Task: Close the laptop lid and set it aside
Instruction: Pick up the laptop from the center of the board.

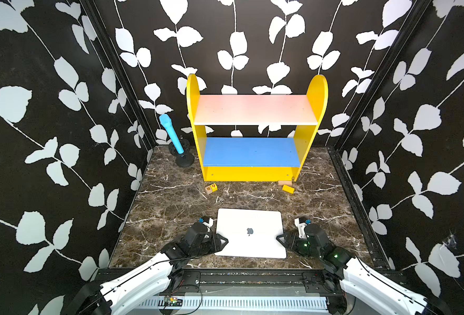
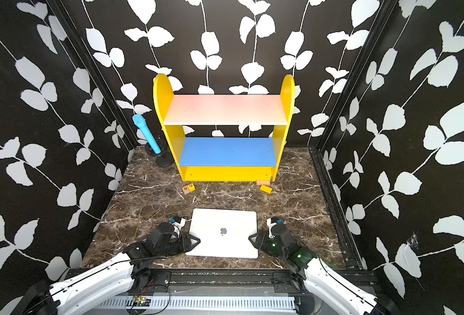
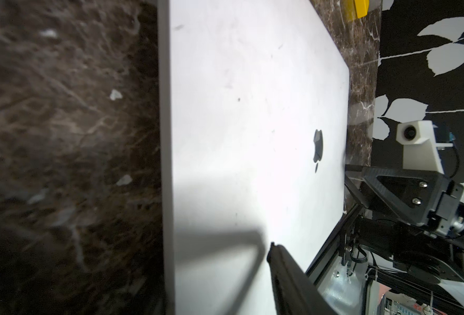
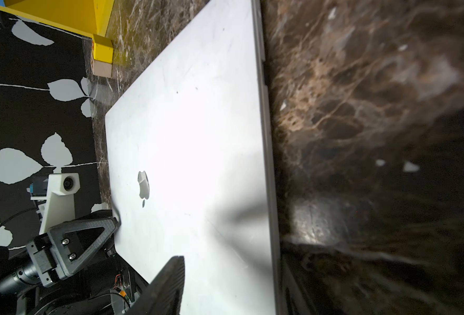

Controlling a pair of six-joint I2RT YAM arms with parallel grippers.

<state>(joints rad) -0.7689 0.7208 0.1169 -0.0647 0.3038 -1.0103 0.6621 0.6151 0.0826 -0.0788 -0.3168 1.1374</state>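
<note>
Laptop (image 1: 249, 233), lid (image 2: 222, 218) down, on desk (image 1: 170, 201). Left gripper (image 1: 224, 241) and right gripper (image 1: 279, 238) touch its opposite side edges. Both are parted, not clamped.

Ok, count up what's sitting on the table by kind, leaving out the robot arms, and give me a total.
Laptop: 1
Shelf unit: 1
Microphone: 1
Small blocks: 4 (lettered cube, numbered cube, yellow brick, tan block)
Total: 7
</note>
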